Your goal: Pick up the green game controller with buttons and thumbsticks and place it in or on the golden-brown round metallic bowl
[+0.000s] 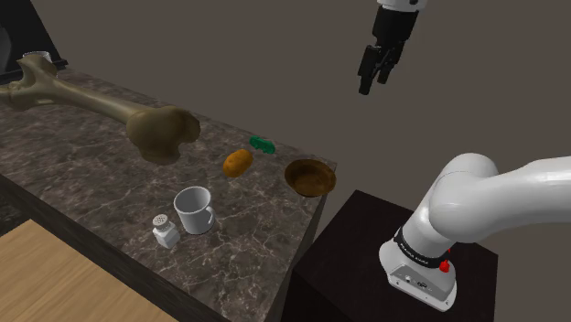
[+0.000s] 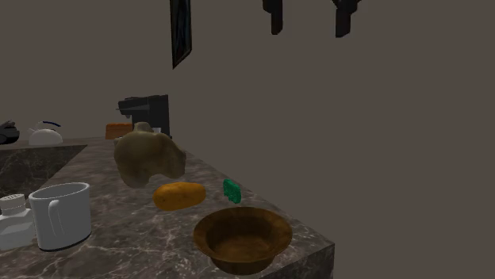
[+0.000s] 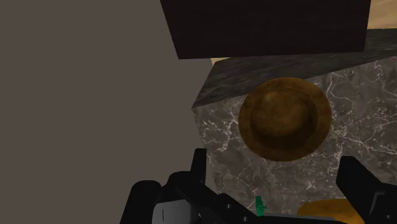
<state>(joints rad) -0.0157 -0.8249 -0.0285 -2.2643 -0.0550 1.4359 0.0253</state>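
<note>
Green controller (image 1: 263, 143) lies well below end effector (image 1: 371, 84).

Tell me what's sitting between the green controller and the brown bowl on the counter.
Nothing: bare marble counter separates the green controller from the brown bowl, clearest in the shoulder view. The orange lump lies off to one side.

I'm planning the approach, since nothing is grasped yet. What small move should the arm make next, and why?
Probably lower the tool toward the green controller. The tool hangs open, high above the counter, holding nothing. The controller lies untouched by the counter's edge beside an orange lump, and the brown bowl nearby is empty, so reaching the controller comes first.
</note>
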